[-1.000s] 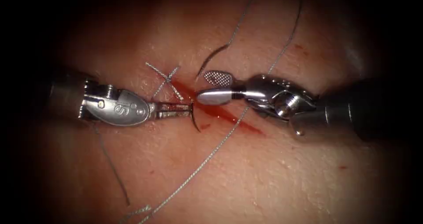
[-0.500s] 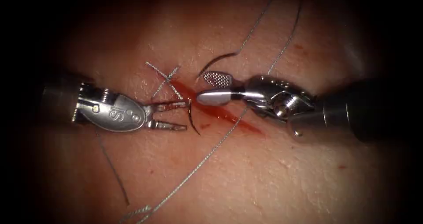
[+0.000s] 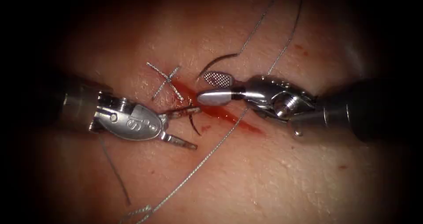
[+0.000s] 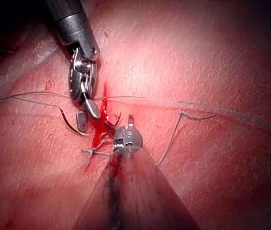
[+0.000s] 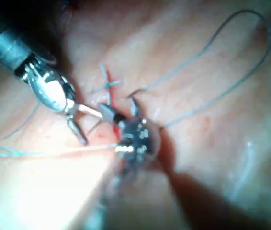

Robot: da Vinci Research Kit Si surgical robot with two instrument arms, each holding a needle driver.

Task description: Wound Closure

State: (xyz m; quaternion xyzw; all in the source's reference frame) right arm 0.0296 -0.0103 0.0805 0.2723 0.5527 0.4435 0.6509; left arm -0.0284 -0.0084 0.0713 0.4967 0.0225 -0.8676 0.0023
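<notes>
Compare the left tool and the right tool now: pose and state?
The left tool comes in from the left of the cut; the right tool comes in from the right. The left tool's fingers spread wide around the needle, which sits in the tissue; the right tool's gape less, beside the needle's tail. Both are open and hold nothing.

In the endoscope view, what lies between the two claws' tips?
The needle, its exposed curve on the left side of the cut, stands between the open, empty left claw and the open, empty right claw; its other end arcs out by the right claw.
</notes>
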